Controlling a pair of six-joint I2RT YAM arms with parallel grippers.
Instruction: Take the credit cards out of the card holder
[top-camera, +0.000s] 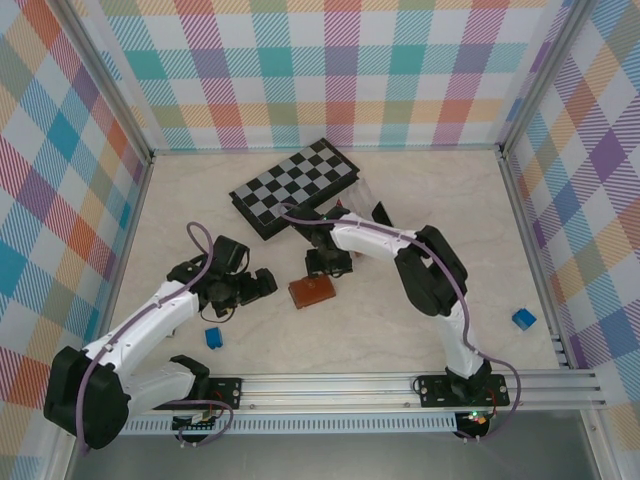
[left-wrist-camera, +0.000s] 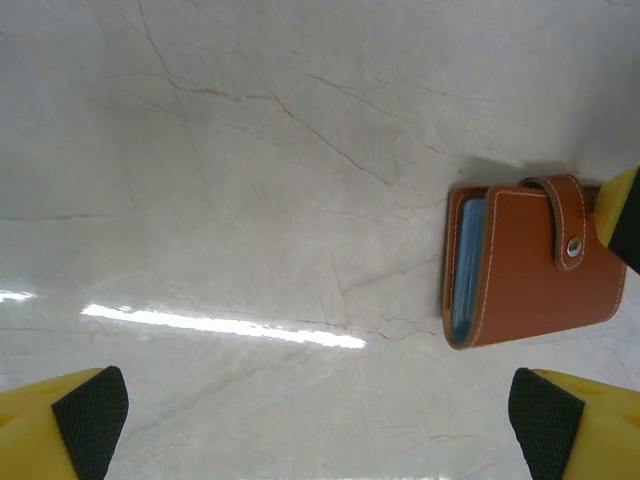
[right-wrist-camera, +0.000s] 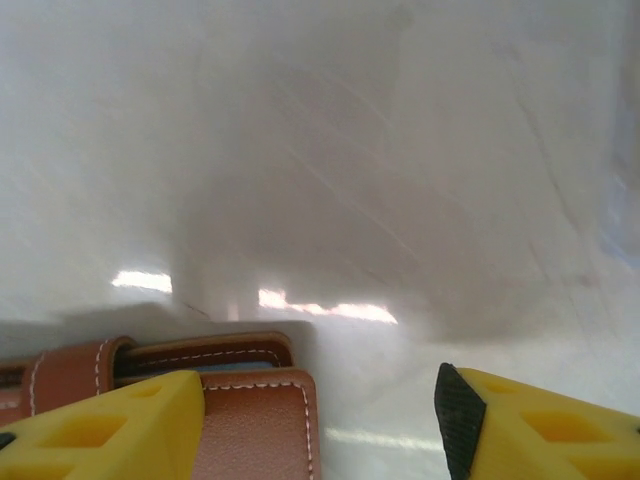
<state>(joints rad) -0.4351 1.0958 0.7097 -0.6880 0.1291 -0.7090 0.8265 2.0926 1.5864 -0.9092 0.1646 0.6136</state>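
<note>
The brown leather card holder (top-camera: 312, 291) lies shut on the table, its snap tab fastened. In the left wrist view the card holder (left-wrist-camera: 535, 262) is at the right, showing a pale blue lining (left-wrist-camera: 468, 270) at its open edge; no cards stick out. My left gripper (top-camera: 262, 285) sits just left of it, open, with bare table between its fingers (left-wrist-camera: 90, 420). My right gripper (top-camera: 328, 266) hovers over the holder's far side, partly open and closing. One yellow finger (right-wrist-camera: 110, 430) is over the card holder (right-wrist-camera: 255, 425), the other finger (right-wrist-camera: 520, 420) over bare table.
A folded chessboard (top-camera: 293, 185) lies at the back centre, close behind the right arm. A blue block (top-camera: 213, 338) sits near the left arm and another blue block (top-camera: 523, 319) at the right. A metal rail (top-camera: 400, 385) runs along the near edge.
</note>
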